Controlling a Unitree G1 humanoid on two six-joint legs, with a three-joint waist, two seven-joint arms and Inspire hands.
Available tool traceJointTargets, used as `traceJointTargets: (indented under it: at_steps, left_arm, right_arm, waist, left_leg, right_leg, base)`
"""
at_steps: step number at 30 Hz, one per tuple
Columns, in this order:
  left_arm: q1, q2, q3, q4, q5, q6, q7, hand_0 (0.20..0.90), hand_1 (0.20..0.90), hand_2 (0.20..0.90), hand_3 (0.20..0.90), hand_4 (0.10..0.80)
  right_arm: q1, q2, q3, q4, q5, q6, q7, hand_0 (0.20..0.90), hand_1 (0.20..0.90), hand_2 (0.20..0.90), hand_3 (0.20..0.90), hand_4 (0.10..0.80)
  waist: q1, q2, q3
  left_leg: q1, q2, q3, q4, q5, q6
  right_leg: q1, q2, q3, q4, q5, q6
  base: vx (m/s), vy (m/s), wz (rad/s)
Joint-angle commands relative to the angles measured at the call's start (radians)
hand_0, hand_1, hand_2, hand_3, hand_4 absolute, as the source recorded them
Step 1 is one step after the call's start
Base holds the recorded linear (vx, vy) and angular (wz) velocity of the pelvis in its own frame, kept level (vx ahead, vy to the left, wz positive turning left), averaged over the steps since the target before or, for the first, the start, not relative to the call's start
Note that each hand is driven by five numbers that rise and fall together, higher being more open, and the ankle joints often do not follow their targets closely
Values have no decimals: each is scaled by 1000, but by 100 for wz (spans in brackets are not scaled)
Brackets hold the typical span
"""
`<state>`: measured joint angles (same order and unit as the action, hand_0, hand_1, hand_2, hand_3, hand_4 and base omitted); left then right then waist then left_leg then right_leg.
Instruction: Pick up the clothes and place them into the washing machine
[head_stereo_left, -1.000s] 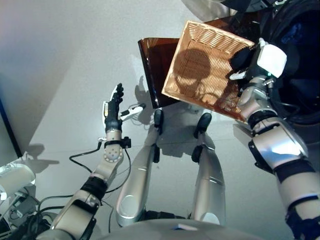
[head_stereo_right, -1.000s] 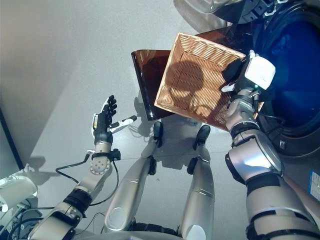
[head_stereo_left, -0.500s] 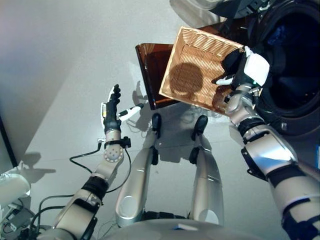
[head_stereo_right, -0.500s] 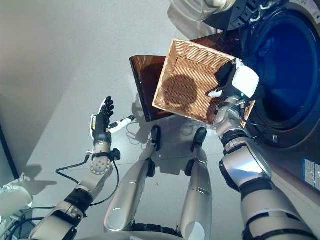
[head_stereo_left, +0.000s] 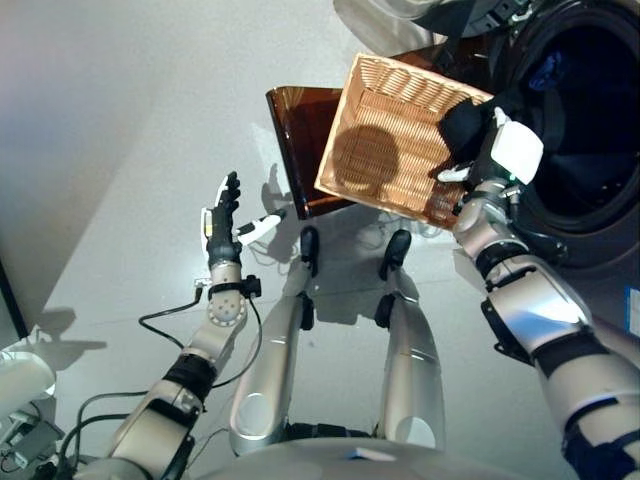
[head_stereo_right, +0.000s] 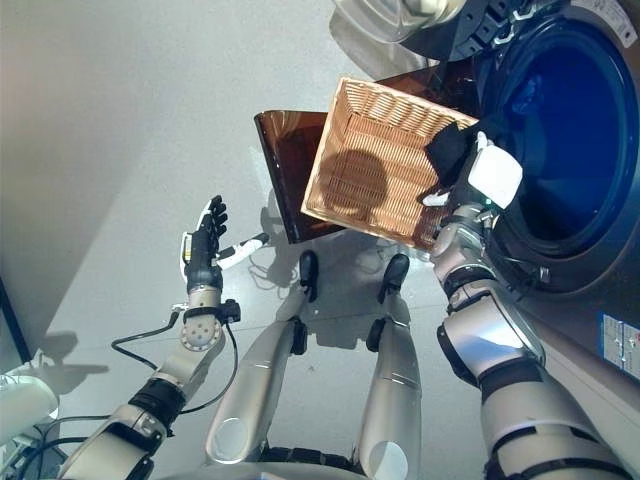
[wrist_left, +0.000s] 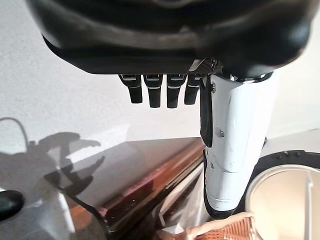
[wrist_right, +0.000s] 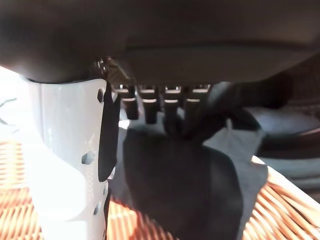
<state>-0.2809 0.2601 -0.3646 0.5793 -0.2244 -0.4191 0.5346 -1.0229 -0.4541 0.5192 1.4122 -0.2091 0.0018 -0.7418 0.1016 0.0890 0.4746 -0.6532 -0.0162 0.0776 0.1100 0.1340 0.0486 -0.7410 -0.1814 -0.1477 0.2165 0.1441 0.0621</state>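
Note:
A dark garment (head_stereo_left: 462, 128) hangs at the far right corner of the wicker basket (head_stereo_left: 348, 118), bunched against the rim. My right hand (head_stereo_right: 494, 176) is open at it; in the right wrist view its fingers (wrist_right: 171, 106) reach to the dark garment (wrist_right: 175, 190) beside the white thumb (wrist_right: 65, 165). The washing machine's open drum (head_stereo_right: 565, 150) lies just right of that hand, with something blue (head_stereo_left: 548, 70) inside. My left hand (head_stereo_left: 222, 214) is open over the floor at the left, holding nothing, its fingers (wrist_left: 160, 92) straight.
The basket rests on a brown translucent panel (head_stereo_left: 295, 130) that sticks out to its left; the panel (wrist_left: 135, 170) also shows past my left hand. Grey floor spreads to the left and ahead. A white object (head_stereo_left: 20, 375) sits at the lower left edge.
The camera has shifted, bringing more of the drum into view. My right hand has moved a little at the basket's corner, back toward my body. The left hand has stayed still.

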Motion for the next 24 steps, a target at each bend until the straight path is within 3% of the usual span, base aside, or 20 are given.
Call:
traceJointTargets:
  at_steps: [1, 6, 7, 9, 10, 14, 24]
  left_arm:
    - [28, 41, 43, -68, 14, -62, 34, 900, 900, 900, 900, 800]
    - [24, 42, 43, -65, 16, -57, 43, 900, 900, 900, 900, 800]
    - [22, 39, 42, -71, 19, -57, 45, 900, 900, 900, 900, 800]
    - [24, 38, 41, -79, 20, -57, 44, 900, 900, 900, 900, 800]
    - [32, 40, 45, -108, 23, -60, 40, 900, 900, 900, 900, 800]
    - [58, 45, 44, -148, 36, -59, 30, 900, 900, 900, 900, 800]
    - [79, 58, 38, -177, 53, -51, 10, 900, 900, 900, 900, 800]
  right_arm:
    - [-34, -60, 36, 18, -26, 13, -52, 900, 900, 900, 900, 800]
    - [-29, -56, 51, 24, -57, 31, -52, 900, 900, 900, 900, 800]
    - [-37, -68, 60, 45, -76, 43, -48, 557, 557, 557, 557, 555]
    - [-44, -77, 68, 55, -82, 47, -43, 373, 373, 373, 373, 424]
    - [-52, -95, 71, 73, -94, 57, -35, 200, 200, 200, 200, 300]
    - [-67, -135, 95, 96, -141, 83, -20, 200, 200, 200, 200, 300]
    - [-85, -238, 94, 94, -180, 95, -4, 200, 200, 200, 200, 300]
  waist:
    - [38, 4, -9]
    - [39, 18, -2]
    - [45, 31, 0]
    - [49, 40, -1]
    - [61, 57, -2]
    - [78, 80, -15]
    - [91, 109, -40]
  left_leg:
    - [-61, 33, -41, 8, -3, -112]
    - [-83, 29, -43, 9, -3, -111]
    - [-95, 26, -45, 11, -3, -111]
    - [-101, 24, -46, 12, -3, -110]
    - [-117, 22, -49, 17, -2, -109]
    - [-121, 16, -60, 31, -35, -111]
    - [-96, 6, -56, 8, -28, -111]
  right_leg:
    - [54, -15, 20, -48, -22, 32]
    - [27, -15, 18, -28, -33, 29]
    - [10, -17, 16, -16, -40, 28]
    - [0, -18, 17, -7, -43, 27]
    - [-20, -21, 17, 14, -51, 25]
    - [-42, -26, 33, 61, -96, 29]
    - [-36, -35, 44, 53, -93, 33]
  base:
    - [0, 0, 0]
    - [0, 0, 0]
    - [0, 0, 0]
    - [0, 0, 0]
    - [0, 0, 0]
    - [109, 0, 3]
    - [7, 8, 3]
